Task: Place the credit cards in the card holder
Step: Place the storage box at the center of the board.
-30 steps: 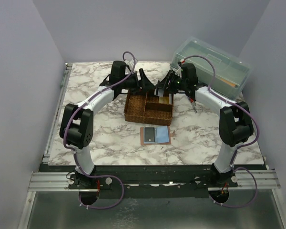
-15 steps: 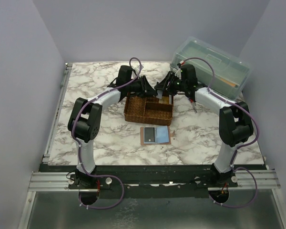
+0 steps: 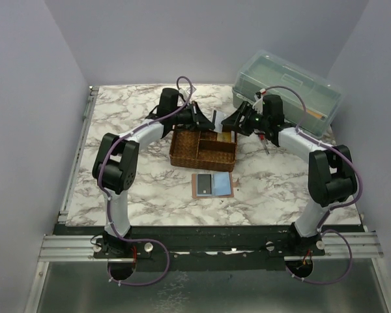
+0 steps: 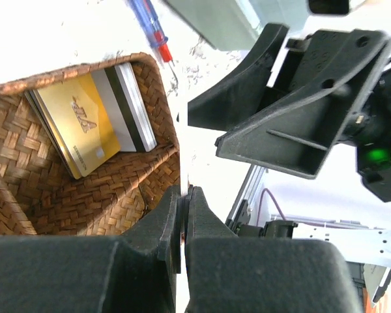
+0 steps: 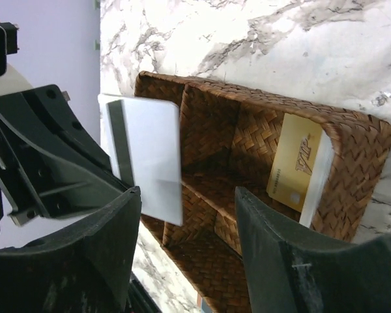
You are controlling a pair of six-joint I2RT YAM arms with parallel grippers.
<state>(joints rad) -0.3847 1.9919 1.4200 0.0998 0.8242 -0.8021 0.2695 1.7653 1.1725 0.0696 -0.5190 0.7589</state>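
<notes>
A whitish credit card point(image 5: 150, 153) with a dark stripe stands upright above the woven tray point(image 3: 182, 155), with my left gripper point(image 3: 207, 119) shut on its edge. In the left wrist view that gripper point(image 4: 184, 193) is pinched tight on the thin card, seen edge-on. My right gripper point(image 5: 186, 225) is open just beside the card, its fingers point(image 5: 280, 254) spread wide with nothing between them. More credit cards point(image 4: 94, 117), a yellow one on top, lean stacked in a tray compartment. The tan card holder point(image 3: 212, 184) lies open on the table in front of the tray, away from both grippers.
The translucent green box point(image 3: 288, 91) stands at the back right, close behind my right arm. A red and blue pen point(image 4: 150, 29) lies on the marble beside the tray. My right gripper's body point(image 4: 300, 111) hangs close beside the left one.
My left gripper moved in over the tray's back edge and shut on the whitish card. My right gripper let the card go, opened, and drew back to the right.
</notes>
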